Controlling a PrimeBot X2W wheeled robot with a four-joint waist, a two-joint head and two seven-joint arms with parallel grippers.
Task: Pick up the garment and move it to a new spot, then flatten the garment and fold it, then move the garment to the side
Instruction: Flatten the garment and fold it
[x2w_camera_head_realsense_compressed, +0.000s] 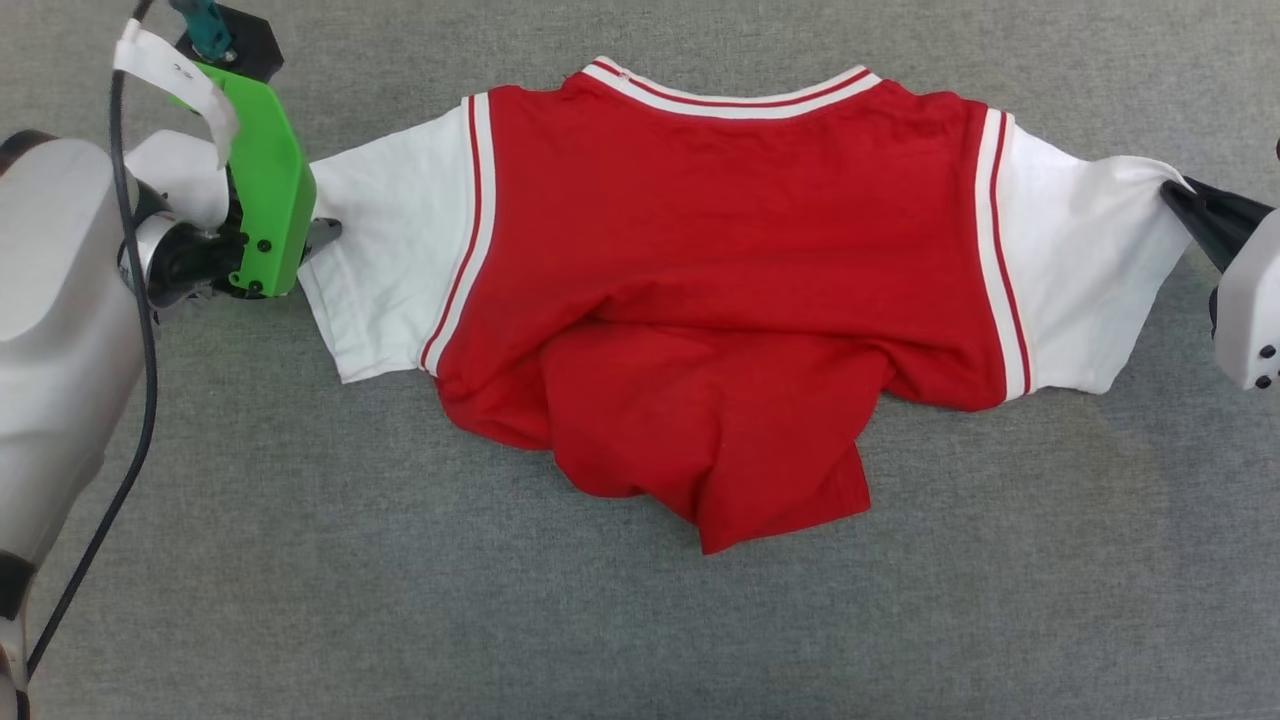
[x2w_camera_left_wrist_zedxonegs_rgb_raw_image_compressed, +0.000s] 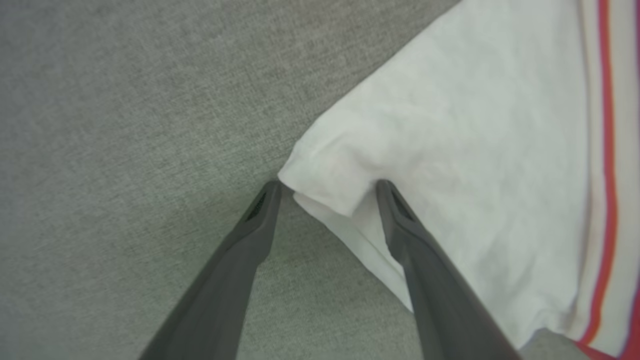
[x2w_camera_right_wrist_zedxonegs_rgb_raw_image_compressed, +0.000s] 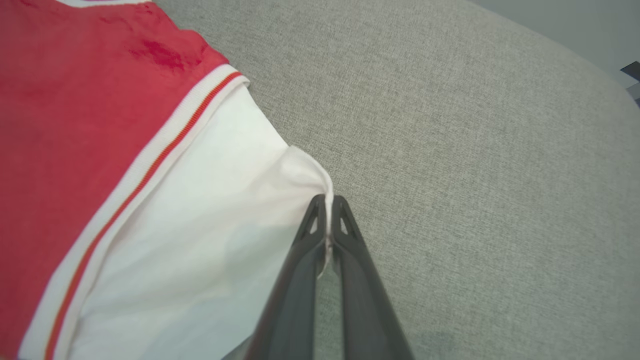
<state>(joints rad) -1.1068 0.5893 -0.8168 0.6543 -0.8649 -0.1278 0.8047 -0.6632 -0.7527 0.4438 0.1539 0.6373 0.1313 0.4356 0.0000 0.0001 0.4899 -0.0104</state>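
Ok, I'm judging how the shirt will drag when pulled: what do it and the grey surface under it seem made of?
Garment: soft matte knit, probably cotton jersey; it creases and bunches at the hem, with ribbed striped trim. Grey surface: matte woven cloth covering, judging by the fine heathered weave in the wrist views. Exact fibres cannot be told.

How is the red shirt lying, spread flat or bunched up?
Partly spread: the shirt has both white sleeves stretched sideways, but its red lower part lies crumpled and bunched.
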